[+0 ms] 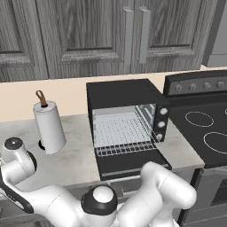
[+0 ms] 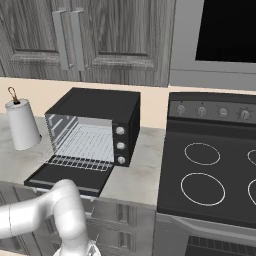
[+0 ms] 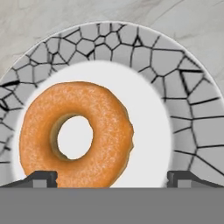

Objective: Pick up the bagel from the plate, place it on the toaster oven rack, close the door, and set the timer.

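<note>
In the hand view the orange-brown bagel (image 3: 76,133) lies flat on the white plate (image 3: 175,96) with its grey cracked-pattern rim. My gripper (image 3: 111,179) is open and hangs close above it, one fingertip (image 3: 41,178) at the bagel's near edge, the other (image 3: 183,178) over bare plate to the right. The black toaster oven stands on the counter with its door (image 1: 128,165) folded down and the silver wire rack (image 1: 122,133) showing in the cavity. The same rack (image 2: 87,145) and door (image 2: 65,177) appear in the right base view.
A paper towel roll (image 1: 49,126) stands left of the oven. A black stove top (image 2: 215,170) with ring burners lies to the right. Grey wood cabinets hang above. Three knobs (image 1: 160,124) run down the oven's right side. My white arm folds low in front of the counter.
</note>
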Robot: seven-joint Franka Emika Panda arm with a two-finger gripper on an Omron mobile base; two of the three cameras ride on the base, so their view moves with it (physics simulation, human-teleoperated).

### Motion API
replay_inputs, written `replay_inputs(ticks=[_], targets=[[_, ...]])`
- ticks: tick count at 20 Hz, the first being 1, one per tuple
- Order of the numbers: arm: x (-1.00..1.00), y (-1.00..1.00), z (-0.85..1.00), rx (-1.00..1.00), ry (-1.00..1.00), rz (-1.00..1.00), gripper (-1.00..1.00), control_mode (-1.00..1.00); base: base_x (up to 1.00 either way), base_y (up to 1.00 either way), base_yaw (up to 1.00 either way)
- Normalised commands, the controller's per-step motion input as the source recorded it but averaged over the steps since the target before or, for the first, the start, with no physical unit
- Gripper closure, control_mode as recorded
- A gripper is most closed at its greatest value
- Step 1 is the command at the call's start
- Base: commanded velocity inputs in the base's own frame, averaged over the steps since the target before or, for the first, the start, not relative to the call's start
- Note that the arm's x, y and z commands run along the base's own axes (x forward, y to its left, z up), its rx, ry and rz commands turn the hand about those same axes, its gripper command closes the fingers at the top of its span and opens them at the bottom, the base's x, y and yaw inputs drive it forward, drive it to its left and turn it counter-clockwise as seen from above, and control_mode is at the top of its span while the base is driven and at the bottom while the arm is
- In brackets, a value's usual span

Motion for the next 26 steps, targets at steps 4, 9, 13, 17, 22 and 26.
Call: replay_inputs(ticks=[4, 9, 13, 17, 22, 26], targets=[[0.06, 0.0, -0.06, 0.05, 0.0, -0.03, -1.0, -1.0, 0.0, 0.0, 0.0], [0.0, 0.0, 0.0, 0.09, 0.0, -0.03, -1.0, -1.0, 0.0, 0.0, 0.0], [-0.02, 0.0, 0.0, 0.13, 0.0, -0.05, -1.0, -1.0, 0.0, 0.0, 0.0], [0.0, 0.0, 0.0, 0.07, 0.03, -0.1, -1.0, -1.0, 0.0, 0.0, 0.0], [0.01, 0.0, 0.0, 0.03, 0.07, -0.13, -1.0, -1.0, 0.0, 0.0, 0.0], [0.08, 0.0, 0.0, 0.02, 0.13, -0.17, -1.0, -1.0, 0.0, 0.0, 0.0]])
